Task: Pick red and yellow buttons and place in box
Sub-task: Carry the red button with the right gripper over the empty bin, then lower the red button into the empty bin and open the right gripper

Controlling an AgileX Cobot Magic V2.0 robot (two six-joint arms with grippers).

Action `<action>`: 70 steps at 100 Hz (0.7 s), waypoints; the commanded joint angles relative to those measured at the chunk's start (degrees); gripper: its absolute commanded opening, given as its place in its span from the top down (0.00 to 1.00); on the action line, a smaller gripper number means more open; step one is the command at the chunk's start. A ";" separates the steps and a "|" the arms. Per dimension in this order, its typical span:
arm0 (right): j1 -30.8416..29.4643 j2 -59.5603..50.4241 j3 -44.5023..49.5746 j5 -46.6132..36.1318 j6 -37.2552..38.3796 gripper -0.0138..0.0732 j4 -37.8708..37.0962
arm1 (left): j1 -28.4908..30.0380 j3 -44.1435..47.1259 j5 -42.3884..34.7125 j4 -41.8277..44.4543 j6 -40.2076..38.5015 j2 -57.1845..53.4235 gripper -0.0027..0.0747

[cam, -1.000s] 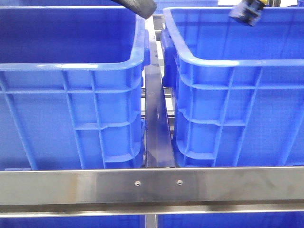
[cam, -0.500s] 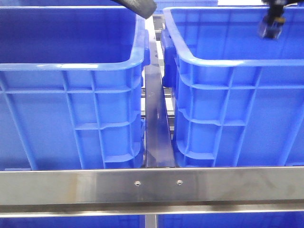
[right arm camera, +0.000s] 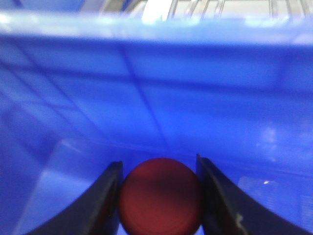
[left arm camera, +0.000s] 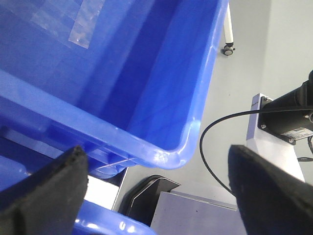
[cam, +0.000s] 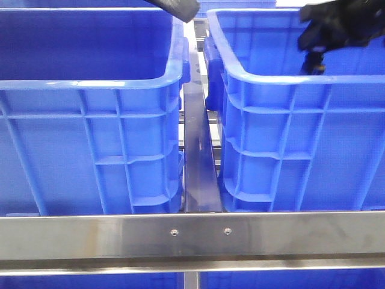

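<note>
Two deep blue boxes stand side by side, the left box and the right box. My right gripper hangs inside the right box just behind its near rim. It is shut on the dark red button, which sits between the two black fingers over the box's blue wall. My left gripper is open and holds nothing, up beside the left box's far right corner; only a bit of it shows in the front view. The yellow button is out of view.
A dark metal rail runs in the narrow gap between the boxes. A steel crossbar spans the front below them. Beyond the left box's corner, the left wrist view shows grey floor, a black cable and a white stand.
My right gripper has swung from high over the right box's far side down toward its near rim, and the arm now looms larger. The left arm has not moved.
</note>
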 commanded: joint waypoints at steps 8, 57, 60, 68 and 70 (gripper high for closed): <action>0.10 0.37 -4.11 -0.42 -1.06 0.49 1.97 | -0.35 -1.54 -0.87 -3.92 -0.14 -2.84 0.25; 0.10 5.85 -7.71 -0.53 -1.11 0.49 2.42 | -0.35 -1.54 -1.47 -4.02 -0.14 -2.84 0.25; 0.10 5.85 -7.71 -0.53 -1.11 0.49 2.42 | -0.35 -1.54 -1.47 -4.02 -0.14 -2.84 0.25; 0.10 5.85 -7.71 -0.36 -1.11 0.47 2.42 | -0.35 -1.54 -1.47 -4.02 -0.14 -2.84 0.25; 0.10 5.85 -7.71 -0.29 -1.11 0.46 2.42 | -0.35 -1.54 -1.47 -4.02 -0.14 -2.84 0.25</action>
